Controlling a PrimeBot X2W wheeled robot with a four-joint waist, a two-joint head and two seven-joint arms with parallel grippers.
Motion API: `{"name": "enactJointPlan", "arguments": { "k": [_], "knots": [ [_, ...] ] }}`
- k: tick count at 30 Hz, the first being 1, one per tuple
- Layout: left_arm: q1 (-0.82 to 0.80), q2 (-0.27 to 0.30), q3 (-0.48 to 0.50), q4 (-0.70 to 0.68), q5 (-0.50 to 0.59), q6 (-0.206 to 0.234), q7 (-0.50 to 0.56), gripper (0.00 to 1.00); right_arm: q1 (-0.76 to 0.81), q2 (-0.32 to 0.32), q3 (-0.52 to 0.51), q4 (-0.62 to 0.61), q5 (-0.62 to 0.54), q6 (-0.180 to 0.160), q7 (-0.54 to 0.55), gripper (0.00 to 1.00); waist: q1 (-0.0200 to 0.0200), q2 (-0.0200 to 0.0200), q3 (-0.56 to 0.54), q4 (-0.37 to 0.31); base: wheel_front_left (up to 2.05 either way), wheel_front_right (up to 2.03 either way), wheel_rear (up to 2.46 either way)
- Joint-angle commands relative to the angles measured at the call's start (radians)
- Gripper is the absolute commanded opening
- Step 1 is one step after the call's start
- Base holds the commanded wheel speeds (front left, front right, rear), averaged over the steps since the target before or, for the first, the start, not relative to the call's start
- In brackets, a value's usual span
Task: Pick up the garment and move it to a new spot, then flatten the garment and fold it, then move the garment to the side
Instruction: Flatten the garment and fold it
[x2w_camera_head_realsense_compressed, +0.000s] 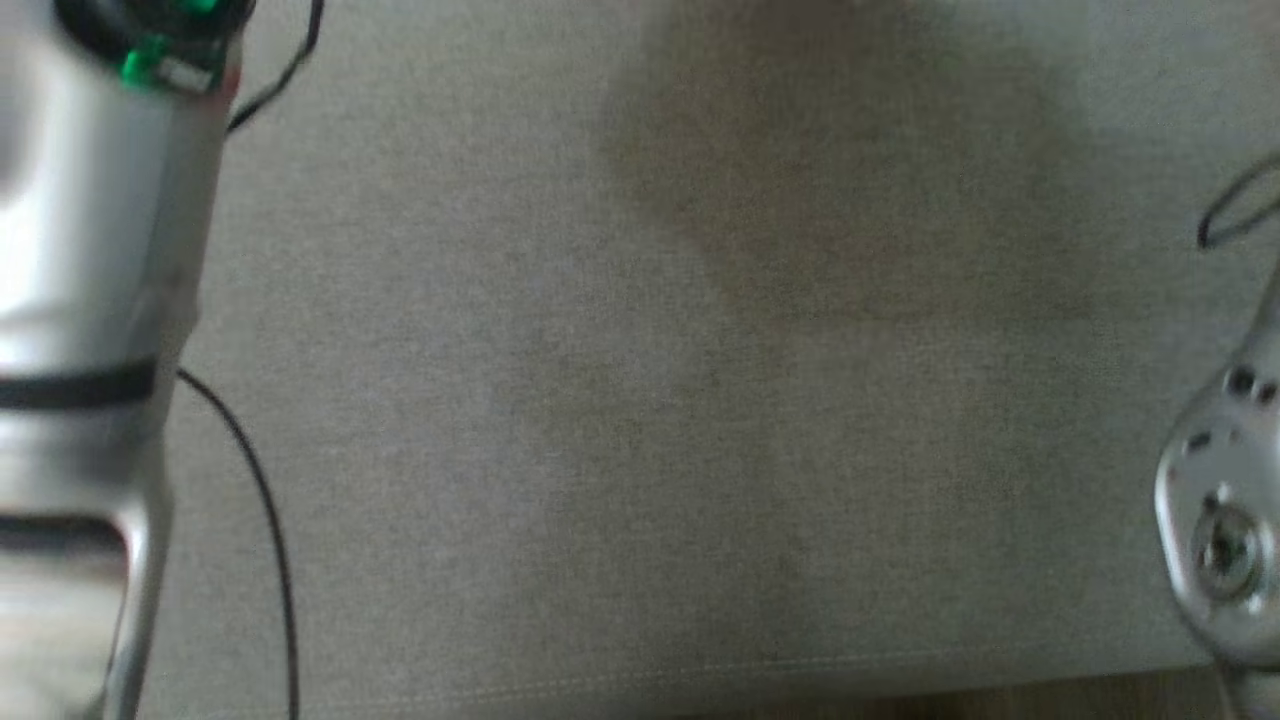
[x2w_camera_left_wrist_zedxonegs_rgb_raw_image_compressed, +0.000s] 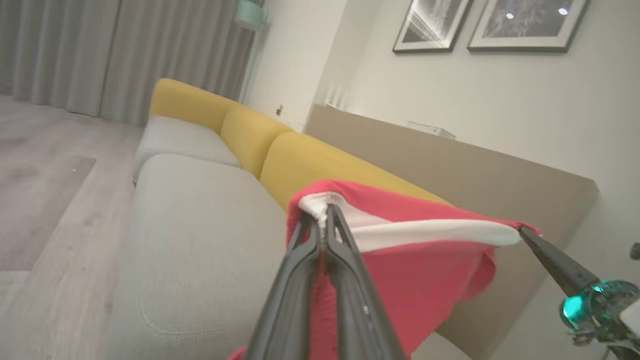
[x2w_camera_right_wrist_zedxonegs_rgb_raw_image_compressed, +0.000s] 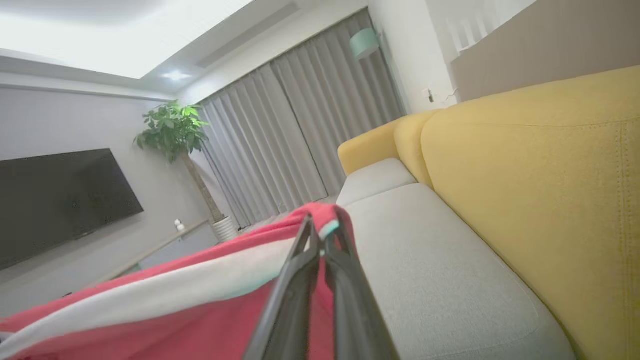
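So, pick-up looks done: the red-and-white garment (x2w_camera_left_wrist_zedxonegs_rgb_raw_image_compressed: 415, 280) is held stretched over the grey sofa seat (x2w_camera_left_wrist_zedxonegs_rgb_raw_image_compressed: 200, 220). One corner is clamped tight in the left gripper (x2w_camera_left_wrist_zedxonegs_rgb_raw_image_compressed: 325, 212), and another, off at 3 o'clock, in the right gripper (x2w_camera_left_wrist_zedxonegs_rgb_raw_image_compressed: 525, 234). Laying down, flattening, folding and moving aside are all left to be done.

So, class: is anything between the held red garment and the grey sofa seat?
Nothing visible. The red-and-white cloth garment hangs between left gripper and right gripper, jaws shut; the grey fabric sofa seat below shows no object.

Probably a living room — sofa (x2w_camera_right_wrist_zedxonegs_rgb_raw_image_compressed: 440, 280), television (x2w_camera_right_wrist_zedxonegs_rgb_raw_image_compressed: 60, 200), curtains (x2w_camera_right_wrist_zedxonegs_rgb_raw_image_compressed: 280, 150)
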Motion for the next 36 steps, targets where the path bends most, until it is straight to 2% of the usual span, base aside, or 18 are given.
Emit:
{"name": "enactJointPlan", "arguments": {
  "k": [1,5,8,13,16,20,25,31,33,36],
  "knots": [
    [-0.050,0.017,0.033,0.033,0.015,-0.016,-0.045,0.00,-0.055,-0.001,0.003,0.020,-0.015,0.007,-0.042,0.00,-0.0005,0.0001,0.026,-0.006,0.00,0.00,0.00],
    [-0.088,-0.017,0.000,0.211,0.074,-0.073,-0.176,0.00,-0.090,-0.001,0.014,0.166,-0.018,0.007,-0.125,0.00,-0.0005,0.0001,0.050,-0.010,0.00,0.00,0.00],
    [-0.033,-0.026,-0.028,0.309,0.082,-0.125,-0.237,0.00,-0.007,-0.001,0.059,0.205,-0.006,0.007,-0.167,0.00,-0.0005,0.0001,0.039,-0.021,0.00,0.00,0.00],
    [0.155,-0.006,-0.090,0.369,0.096,-0.168,-0.306,0.00,0.288,-0.001,0.136,0.160,0.016,0.007,-0.181,0.00,-0.0005,0.0001,0.006,-0.041,0.00,0.00,0.00],
    [0.306,0.017,-0.128,0.336,0.095,-0.180,-0.328,0.00,0.476,-0.005,0.164,0.098,0.031,0.007,-0.175,0.00,-0.0005,0.0001,-0.017,-0.047,0.00,0.00,0.00],
    [0.555,0.047,-0.184,0.249,0.099,-0.185,-0.350,0.00,0.743,-0.030,0.203,0.001,0.062,0.007,-0.158,0.00,-0.0005,0.0001,-0.102,-0.037,0.00,0.00,0.00],
    [0.871,0.065,-0.229,0.091,0.058,-0.153,-0.351,0.00,1.064,-0.057,0.178,-0.163,0.085,0.007,-0.116,0.00,-0.0005,0.0001,-0.227,-0.009,0.00,0.00,0.00],
    [1.183,0.113,-0.262,-0.154,0.011,-0.033,-0.316,0.00,1.409,-0.042,0.070,-0.425,0.080,0.007,-0.015,0.00,-0.0005,0.0001,-0.309,0.030,0.00,0.00,0.00],
    [1.245,0.125,-0.266,-0.233,-0.006,-0.006,-0.301,0.00,1.480,-0.030,0.037,-0.505,0.087,0.007,0.015,0.00,-0.0005,0.0001,-0.313,0.047,0.00,0.00,0.00],
    [1.280,0.128,-0.258,-0.300,-0.031,0.014,-0.292,0.00,1.503,-0.020,0.009,-0.560,0.094,0.007,0.039,0.00,-0.0005,0.0001,-0.308,0.058,0.00,0.00,0.00]
  ]
}}
